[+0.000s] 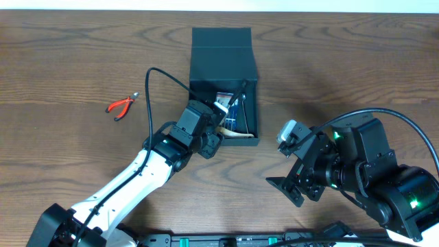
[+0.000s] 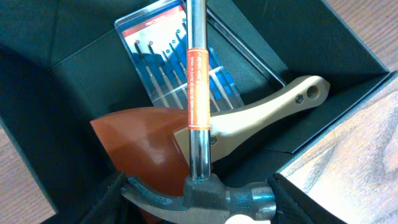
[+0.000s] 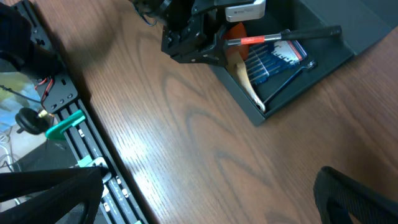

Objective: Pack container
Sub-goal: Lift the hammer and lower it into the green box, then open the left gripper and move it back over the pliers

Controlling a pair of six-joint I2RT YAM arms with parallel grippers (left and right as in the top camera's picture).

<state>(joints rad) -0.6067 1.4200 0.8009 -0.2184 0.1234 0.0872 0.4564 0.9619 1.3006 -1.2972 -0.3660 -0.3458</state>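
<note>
The dark container (image 1: 223, 65) sits at the table's centre with its flap lid open at the back. Inside lie a blue screwdriver set (image 2: 180, 59) and a tool with a cream handle (image 2: 267, 106) and a brown blade (image 2: 140, 140). My left gripper (image 2: 198, 200) is shut on the steel head of a hammer (image 2: 198, 87), whose chrome shaft with an orange label reaches across the container; the hammer also shows in the overhead view (image 1: 236, 96). My right gripper (image 1: 293, 186) is open and empty over bare table right of the container.
Red-handled pliers (image 1: 121, 105) lie on the table left of the container. A black rail with green clips (image 3: 68, 121) runs along the table's front edge. The container (image 3: 298, 68) and my left gripper (image 3: 193, 37) show in the right wrist view.
</note>
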